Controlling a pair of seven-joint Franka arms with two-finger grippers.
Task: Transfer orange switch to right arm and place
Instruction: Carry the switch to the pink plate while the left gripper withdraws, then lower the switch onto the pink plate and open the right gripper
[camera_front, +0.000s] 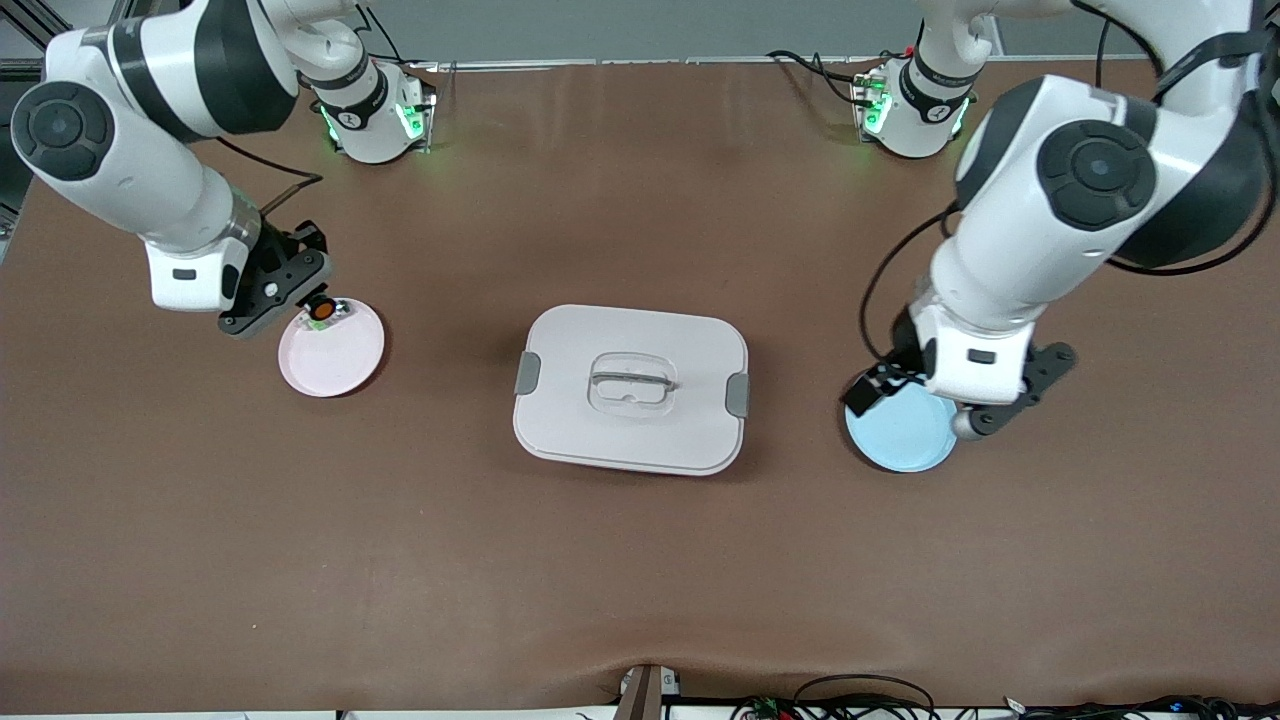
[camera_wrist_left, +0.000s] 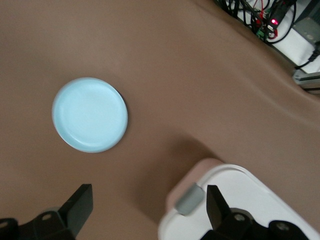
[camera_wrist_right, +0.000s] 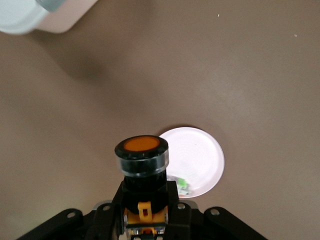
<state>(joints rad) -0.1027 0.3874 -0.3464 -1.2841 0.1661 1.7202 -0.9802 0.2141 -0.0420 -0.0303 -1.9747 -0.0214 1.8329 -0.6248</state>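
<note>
My right gripper (camera_front: 316, 304) is shut on the orange switch (camera_front: 321, 311) and holds it well above a pink plate (camera_front: 335, 362). In the right wrist view the switch (camera_wrist_right: 142, 152) stands upright between my right gripper's (camera_wrist_right: 145, 202) fingers, its round orange cap up. The pink plate (camera_wrist_right: 202, 152) lies below, with a small white-and-green part (camera_wrist_right: 182, 185) on it. My left gripper (camera_front: 958, 402) hangs open and empty over the edge of a blue plate (camera_front: 895, 437). Its fingers (camera_wrist_left: 82, 202) stand wide apart in the left wrist view.
A white lidded box (camera_front: 630, 390) with grey clips and a clear handle sits mid-table between the two plates. Its corner shows in the left wrist view (camera_wrist_left: 240, 200), as does the empty blue plate (camera_wrist_left: 90, 115). Cables lie along the table edge nearest the front camera.
</note>
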